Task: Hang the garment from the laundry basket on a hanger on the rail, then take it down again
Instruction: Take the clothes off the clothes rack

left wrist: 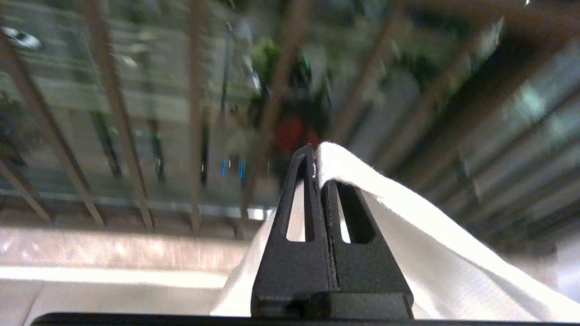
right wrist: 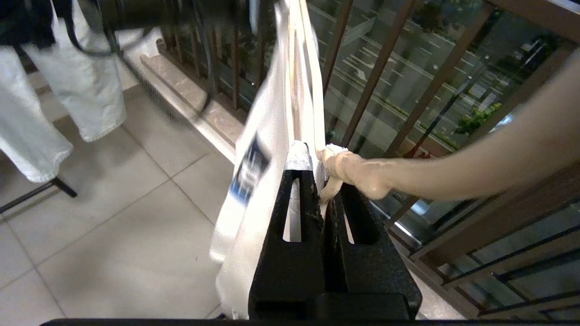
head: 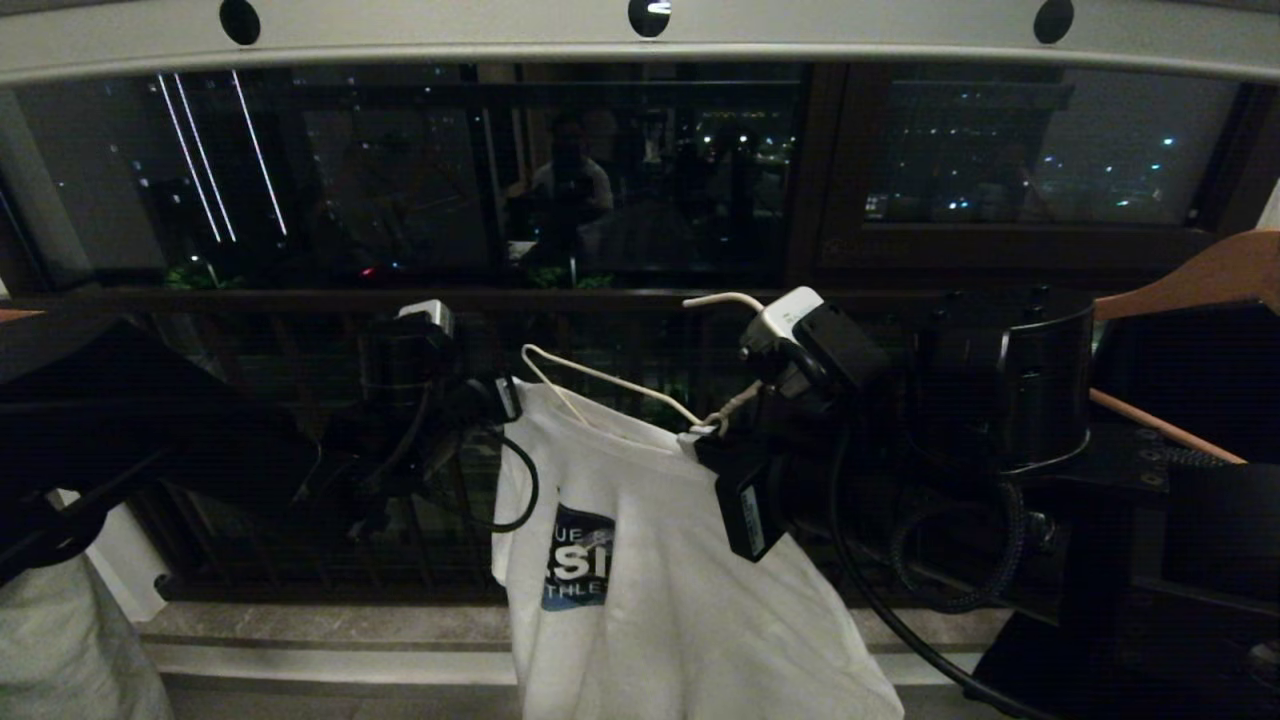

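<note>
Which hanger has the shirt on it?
The thin white wire hanger, inside the white T-shirt. The brown wooden hanger on the right is thicker.

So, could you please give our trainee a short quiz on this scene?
1. True or false: the hanger hangs from the rail.
2. What does the left gripper pinch? A) T-shirt B) wooden hanger C) cable
3. Fill in: the right gripper is shut at the hanger's ____.

Key: 1 false, both grippers hold it up below the rail; 2 A; 3 neck.
</note>
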Tool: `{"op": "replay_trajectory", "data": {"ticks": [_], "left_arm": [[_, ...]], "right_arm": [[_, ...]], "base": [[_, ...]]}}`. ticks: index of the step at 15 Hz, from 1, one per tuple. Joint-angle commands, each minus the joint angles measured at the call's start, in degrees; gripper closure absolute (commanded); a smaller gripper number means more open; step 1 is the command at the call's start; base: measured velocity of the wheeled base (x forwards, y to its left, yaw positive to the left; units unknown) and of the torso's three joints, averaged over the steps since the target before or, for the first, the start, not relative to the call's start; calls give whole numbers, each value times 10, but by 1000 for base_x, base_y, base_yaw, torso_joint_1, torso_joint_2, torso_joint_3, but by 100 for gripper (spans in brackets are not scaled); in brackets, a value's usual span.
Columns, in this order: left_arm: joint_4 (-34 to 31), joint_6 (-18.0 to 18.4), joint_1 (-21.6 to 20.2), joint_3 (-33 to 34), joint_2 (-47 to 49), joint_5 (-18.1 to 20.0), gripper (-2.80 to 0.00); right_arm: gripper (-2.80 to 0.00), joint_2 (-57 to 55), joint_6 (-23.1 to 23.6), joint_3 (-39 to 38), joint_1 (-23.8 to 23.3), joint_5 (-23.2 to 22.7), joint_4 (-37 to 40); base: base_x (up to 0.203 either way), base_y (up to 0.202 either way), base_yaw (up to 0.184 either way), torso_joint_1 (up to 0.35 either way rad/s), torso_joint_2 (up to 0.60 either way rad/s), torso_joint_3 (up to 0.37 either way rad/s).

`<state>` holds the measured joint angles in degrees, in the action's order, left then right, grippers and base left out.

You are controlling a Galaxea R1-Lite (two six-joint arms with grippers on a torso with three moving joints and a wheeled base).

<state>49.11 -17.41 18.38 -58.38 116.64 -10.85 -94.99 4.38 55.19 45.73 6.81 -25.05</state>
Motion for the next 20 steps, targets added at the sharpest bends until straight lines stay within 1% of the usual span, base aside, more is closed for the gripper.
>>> {"op": "replay_trajectory", "data": {"ticks": [1, 2, 4, 6, 8, 11, 14, 16, 20], "left_arm": [[2, 8, 47, 30, -4, 3, 0], [-2, 13, 62, 42, -14, 5, 0], [-5, 20, 83, 51, -24, 5, 0], [-6, 38, 88, 64, -30, 5, 0], [-25, 54, 94, 70, -33, 5, 0], [-31, 56, 103, 76, -35, 5, 0], [-31, 57, 114, 84, -36, 5, 0], [-30, 65, 130, 95, -32, 5, 0], [-27, 70, 142, 101, 0, 4, 0]], "right_arm": [[0, -7, -1, 2, 0, 0, -3], [0, -13, -1, 3, -1, 0, -10], [0, -33, -2, 2, -3, 1, -55], [0, -49, -1, 0, -5, 2, -89], [0, -53, -2, 2, -16, 2, -105], [0, -72, -28, 7, -26, 5, -163], [0, -75, -31, 15, -36, 11, -170], [0, -76, -45, 23, -47, 17, -197], [0, -77, -46, 24, -56, 21, -218]], "base": [[0, 0, 0, 0, 0, 0], [0, 0, 0, 0, 0, 0], [0, 0, 0, 0, 0, 0], [0, 0, 0, 0, 0, 0], [0, 0, 0, 0, 0, 0], [0, 0, 0, 0, 0, 0], [0, 0, 0, 0, 0, 0], [0, 0, 0, 0, 0, 0], [0, 0, 0, 0, 0, 0]]}}
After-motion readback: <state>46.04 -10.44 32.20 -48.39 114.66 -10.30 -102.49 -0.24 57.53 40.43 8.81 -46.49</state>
